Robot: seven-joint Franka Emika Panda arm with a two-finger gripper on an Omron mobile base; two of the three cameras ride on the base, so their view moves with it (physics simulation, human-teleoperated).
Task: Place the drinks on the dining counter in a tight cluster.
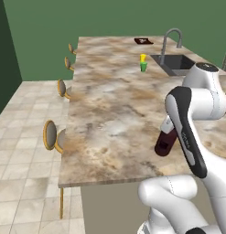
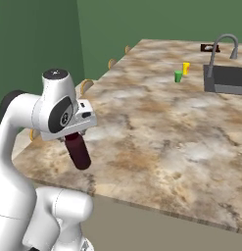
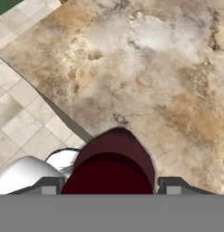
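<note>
- One hand [image 2: 77, 136] hangs at centre-left of the right base view, over the worktop's [image 1: 114, 109] near edge, its fingers clamped on the dark-maroon bottle [image 2: 78, 151], which tilts, lifted off the stone.
- We count one maroon bottle, two small items, one green and one yellow, far up by the sink [image 1: 176, 63], one faucet [image 1: 170, 39] and four stools [image 1: 52, 135].
- We can read no label.

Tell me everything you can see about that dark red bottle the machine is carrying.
The maroon bottle is elongated, rounded and glossy, a deep wine red all over. It hangs tilted under the end effector, which clamps its upper end between two dark fingers. It is in the air above the near corner of the marbled dining counter, apparently touching nothing but the fingers. Its cap is hidden.
</note>
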